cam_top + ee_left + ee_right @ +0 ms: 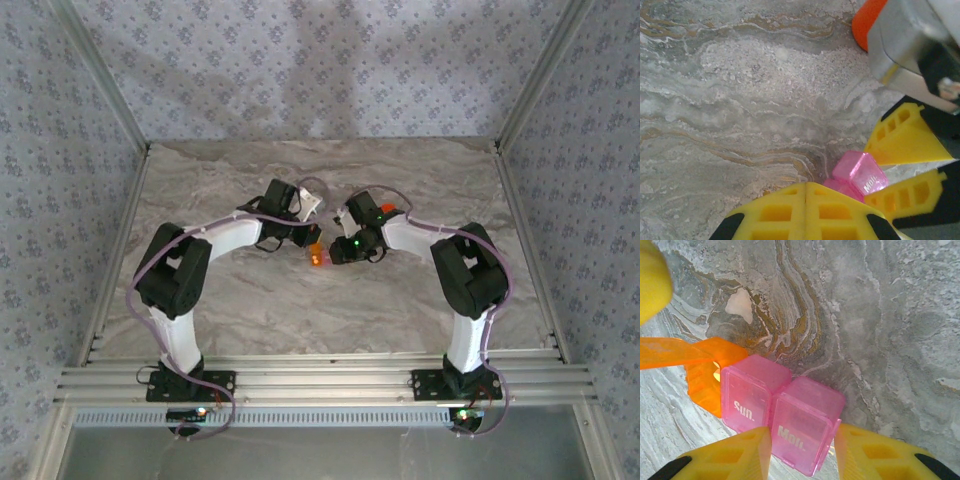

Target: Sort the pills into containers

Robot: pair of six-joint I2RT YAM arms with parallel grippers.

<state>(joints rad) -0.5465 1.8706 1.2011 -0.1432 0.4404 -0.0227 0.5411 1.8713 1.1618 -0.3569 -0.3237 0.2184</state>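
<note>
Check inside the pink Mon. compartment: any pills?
Cannot tell. The lid of the pink Mon. compartment looks shut; its cloudy wall shows no pill shape. The right gripper is closing on its sides. The orange compartment stands open, its inside mostly hidden.

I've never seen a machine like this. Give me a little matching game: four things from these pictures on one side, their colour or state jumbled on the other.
Things:
1. "Sun." compartment
2. "Mon." compartment
3. third compartment, beside "Sun."
4. left pincer

Descriptions:
A. orange
B. closed tight
C. pink, between the fingers of the right pincer
D. pink, middle of the row

Pairs: 1-D, 2-C, 3-A, 4-B.
</note>
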